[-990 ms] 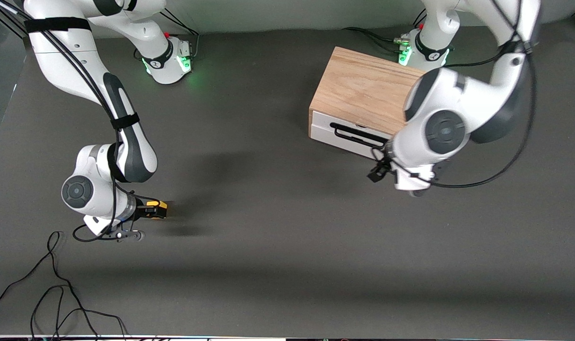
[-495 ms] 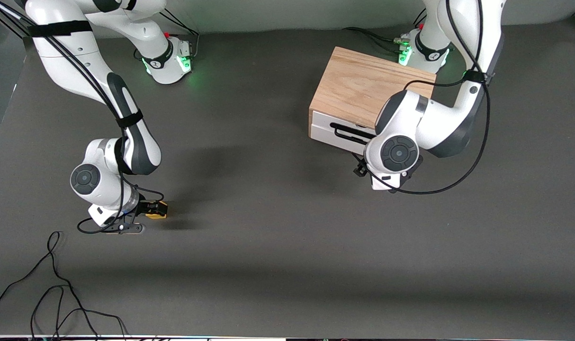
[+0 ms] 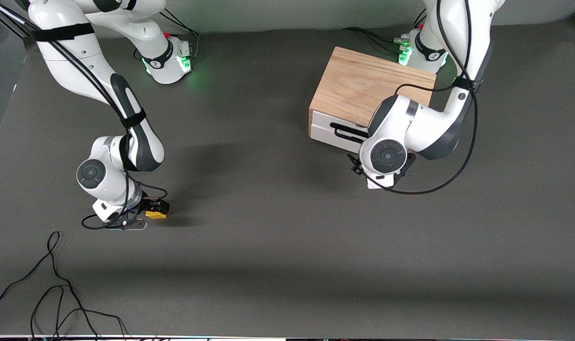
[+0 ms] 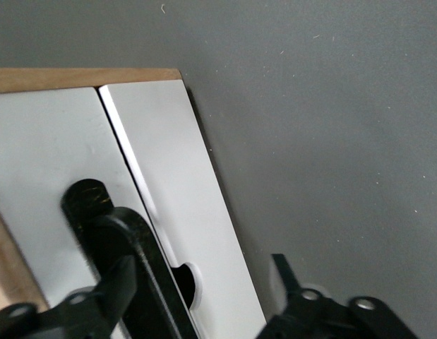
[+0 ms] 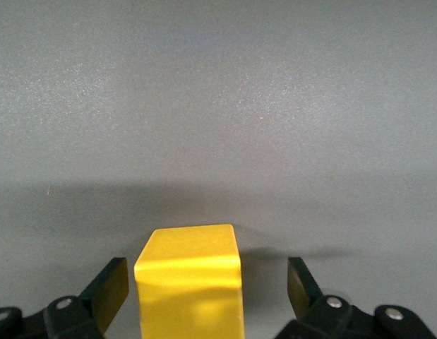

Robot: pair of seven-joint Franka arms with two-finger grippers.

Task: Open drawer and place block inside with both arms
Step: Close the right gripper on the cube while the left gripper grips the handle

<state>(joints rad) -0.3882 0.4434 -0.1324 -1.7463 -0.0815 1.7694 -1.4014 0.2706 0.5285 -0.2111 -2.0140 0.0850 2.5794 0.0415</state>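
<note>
The drawer [image 3: 324, 129] is shut in its light-wood box [image 3: 363, 87], white front and black bar handle [image 3: 346, 133] facing the front camera. My left gripper [image 4: 202, 274] is at that handle [image 4: 137, 261]. Its fingers stand one on each side of the bar with a gap showing, so it is open; in the front view the wrist hides it. The yellow block [image 3: 156, 214] lies on the table toward the right arm's end. My right gripper [image 5: 206, 275] is low around the block [image 5: 190, 282], open, with both fingers clear of its sides.
Loose black cables [image 3: 55, 293] lie on the dark mat at the near corner toward the right arm's end. The arms' green-lit bases [image 3: 171, 59] [image 3: 417, 49] stand along the table's edge farthest from the camera, the left one next to the box.
My left wrist has come down and in toward the drawer front, ending at the handle. My right gripper has sunk lower around the block, which has stayed put.
</note>
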